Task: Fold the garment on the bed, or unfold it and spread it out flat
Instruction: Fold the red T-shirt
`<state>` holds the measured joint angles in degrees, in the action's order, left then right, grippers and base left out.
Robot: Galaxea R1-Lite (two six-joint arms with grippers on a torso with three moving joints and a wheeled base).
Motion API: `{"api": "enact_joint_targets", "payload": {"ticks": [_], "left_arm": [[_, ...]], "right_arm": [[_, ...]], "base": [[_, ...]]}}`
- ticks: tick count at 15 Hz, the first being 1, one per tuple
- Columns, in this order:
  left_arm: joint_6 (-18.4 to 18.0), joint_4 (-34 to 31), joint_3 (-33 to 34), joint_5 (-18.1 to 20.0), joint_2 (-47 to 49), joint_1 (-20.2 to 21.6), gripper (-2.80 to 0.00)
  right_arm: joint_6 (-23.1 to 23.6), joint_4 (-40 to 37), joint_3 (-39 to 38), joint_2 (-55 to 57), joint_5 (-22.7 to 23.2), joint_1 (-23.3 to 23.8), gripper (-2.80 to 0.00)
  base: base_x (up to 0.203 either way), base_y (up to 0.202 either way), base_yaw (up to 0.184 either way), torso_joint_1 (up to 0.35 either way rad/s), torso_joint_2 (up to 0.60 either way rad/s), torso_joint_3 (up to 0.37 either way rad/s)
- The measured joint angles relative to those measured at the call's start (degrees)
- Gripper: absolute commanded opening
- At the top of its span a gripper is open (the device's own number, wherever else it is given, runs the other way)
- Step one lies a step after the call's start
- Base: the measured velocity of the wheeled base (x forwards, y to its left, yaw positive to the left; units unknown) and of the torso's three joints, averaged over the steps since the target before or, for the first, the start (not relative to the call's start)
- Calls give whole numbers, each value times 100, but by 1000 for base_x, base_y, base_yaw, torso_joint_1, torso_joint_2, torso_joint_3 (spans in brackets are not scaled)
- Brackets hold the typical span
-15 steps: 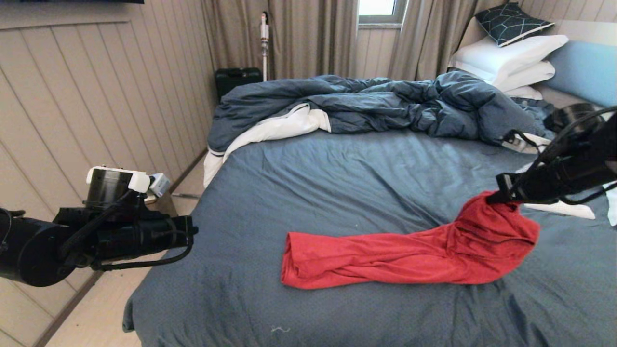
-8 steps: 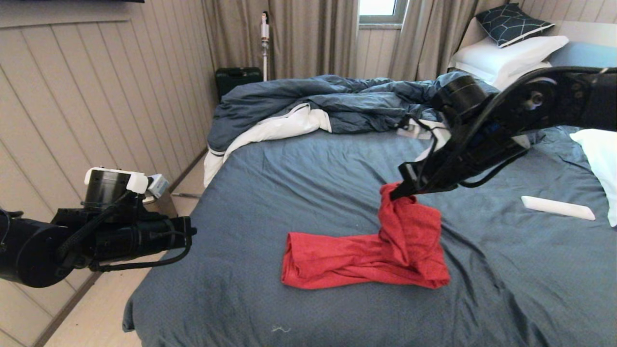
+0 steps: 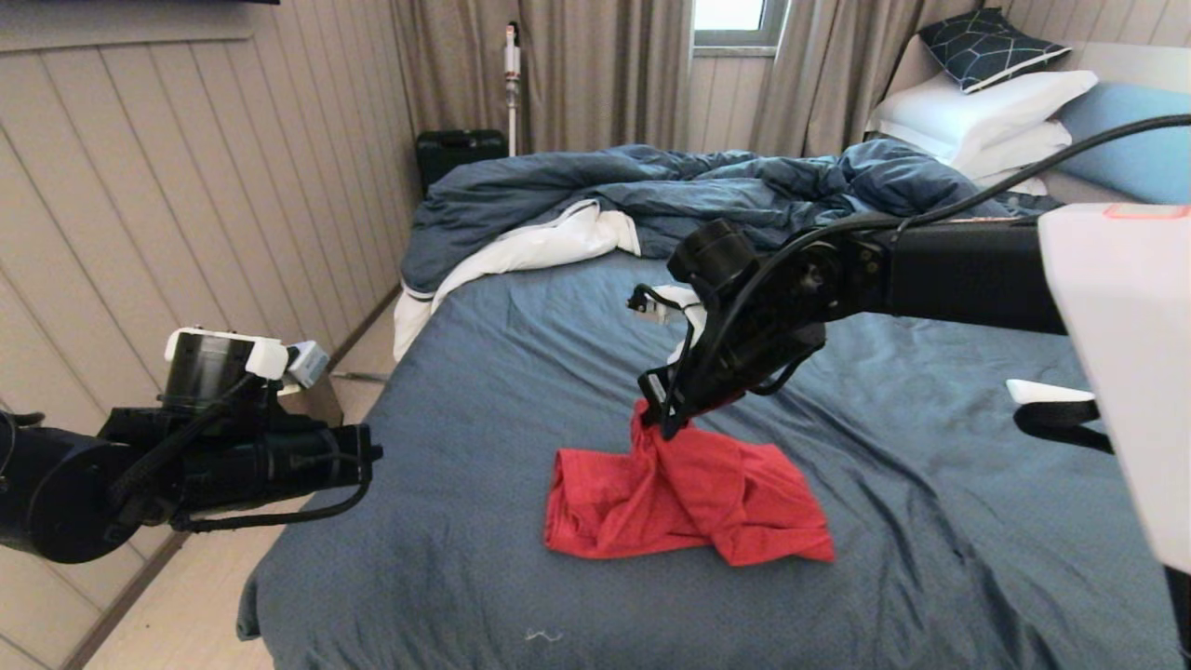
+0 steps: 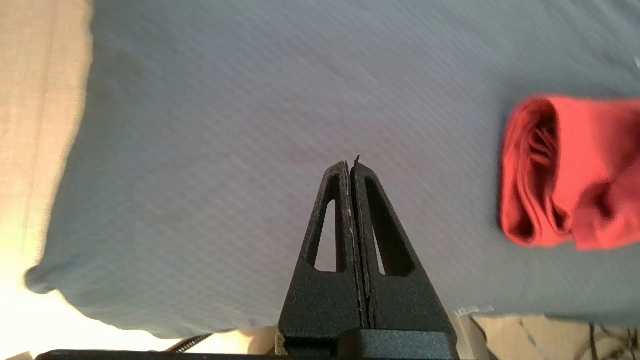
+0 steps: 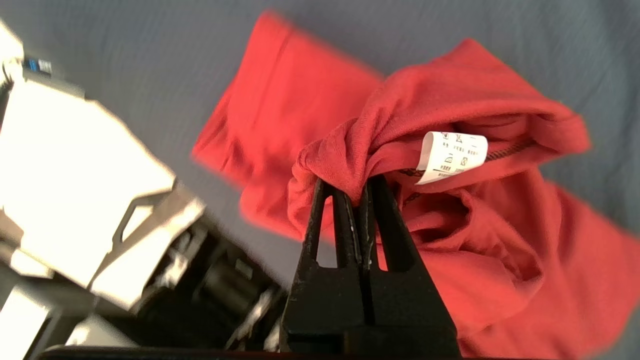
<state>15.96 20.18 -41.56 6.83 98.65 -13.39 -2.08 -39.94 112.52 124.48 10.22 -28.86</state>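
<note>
1. The T-shirt [image 3: 684, 498] lies bunched in a red heap near the middle of the bed [image 3: 521, 577], on the slate-blue sheet, with one end lifted off the sheet.
2. At the far left, the left pincer [image 4: 353, 167] hangs beside the bed's left edge, apart from the shirt, its two fingers pressed together on nothing.
3. The shirt's left end rests on the sheet as a rolled, open tube of cloth.
4. The right pincer [image 3: 662, 423] is clamped on a fold of the shirt's raised end, just above the heap; a white care label [image 5: 451, 156] shows beside the pinched cloth.
5. Behind, a dark blue duvet [image 3: 670, 200] with white lining lies crumpled across the bed.
6. At the far right, white pillows [image 3: 982, 116] are stacked at the light-blue headboard [image 3: 1130, 140].
</note>
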Motion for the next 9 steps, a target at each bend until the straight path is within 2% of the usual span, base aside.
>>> {"api": "enact_joint_targets", "payload": {"ticks": [4,9], "left_arm": [[0,8,29,-1,0,-56,-280],[11,18,30,-1,0,-85,-280]], "right_arm": [[29,414,0,102,39,-91,-280],[9,894,-1,96,63,-418,-280]], "base": [[0,0,0,0,0,0],[0,0,0,0,0,0]]}}
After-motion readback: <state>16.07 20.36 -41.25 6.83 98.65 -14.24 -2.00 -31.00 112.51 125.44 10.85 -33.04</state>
